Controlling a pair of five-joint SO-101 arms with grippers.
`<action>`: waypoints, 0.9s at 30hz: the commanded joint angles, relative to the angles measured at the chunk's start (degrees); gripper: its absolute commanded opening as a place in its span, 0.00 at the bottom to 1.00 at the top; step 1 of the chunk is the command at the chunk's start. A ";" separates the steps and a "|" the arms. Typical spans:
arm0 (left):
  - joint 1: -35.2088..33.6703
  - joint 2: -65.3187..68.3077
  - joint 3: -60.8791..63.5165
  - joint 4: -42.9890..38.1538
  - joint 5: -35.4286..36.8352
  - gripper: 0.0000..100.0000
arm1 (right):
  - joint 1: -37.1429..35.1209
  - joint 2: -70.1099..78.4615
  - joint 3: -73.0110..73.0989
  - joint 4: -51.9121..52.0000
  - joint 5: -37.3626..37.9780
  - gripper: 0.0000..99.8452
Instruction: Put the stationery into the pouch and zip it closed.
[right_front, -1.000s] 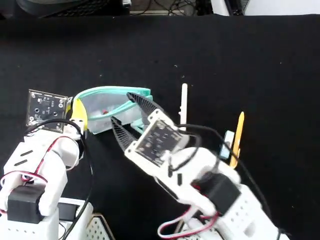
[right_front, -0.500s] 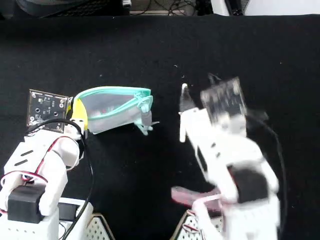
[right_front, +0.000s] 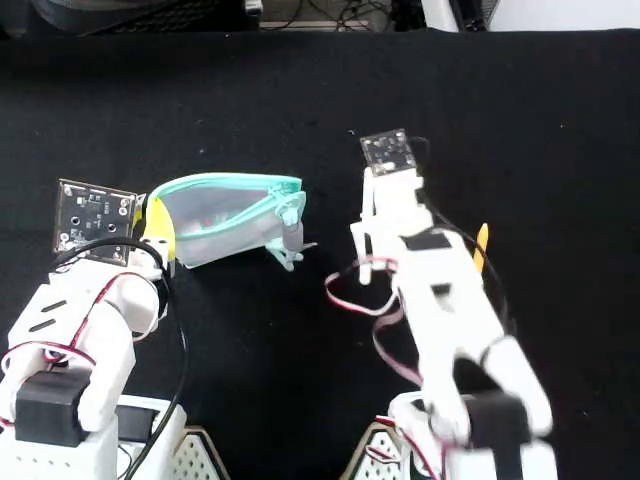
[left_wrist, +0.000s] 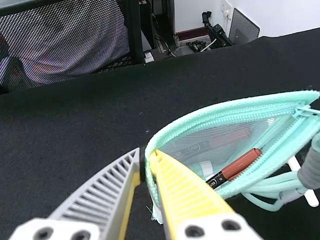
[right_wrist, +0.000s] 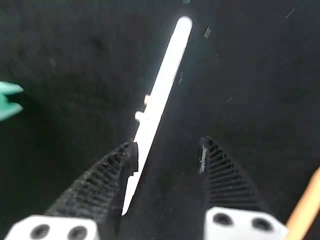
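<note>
The teal mesh pouch (right_front: 225, 220) lies on the black table with its zipper open. My left gripper (left_wrist: 146, 159) is shut on the pouch's (left_wrist: 235, 130) end seam, and a brown-capped pen (left_wrist: 239, 163) lies inside. The left arm (right_front: 90, 300) stands at the pouch's left end. My right gripper (right_wrist: 167, 145) hangs open over a white pen (right_wrist: 161, 80). That pen runs along the inner side of one black finger (right_wrist: 122, 165). In the high view the right arm (right_front: 430, 280) covers most of the white pen (right_front: 368, 192). A yellow pen (right_front: 481, 245) lies just to its right.
The teal zipper pull and cord (right_front: 292, 250) trail off the pouch's right end toward the right arm. The yellow pen (right_wrist: 306, 202) lies close beside the right gripper's outer finger. Cables and a mesh chair sit beyond the table's far edge (right_front: 320, 30).
The right arm swung away from the pouch's mouth to the right and now stands over the white pen, still open. The pouch's mouth has narrowed. The left arm has kept still.
</note>
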 joint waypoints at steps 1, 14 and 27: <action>-0.66 1.58 8.13 0.53 -0.18 0.03 | 0.62 10.51 -10.95 5.98 -0.53 0.20; -0.66 1.58 8.22 0.53 -0.18 0.03 | 0.62 28.70 -29.32 20.31 -0.44 0.19; -0.66 1.58 8.22 0.44 -0.18 0.03 | 1.05 21.23 -26.95 31.47 0.62 0.01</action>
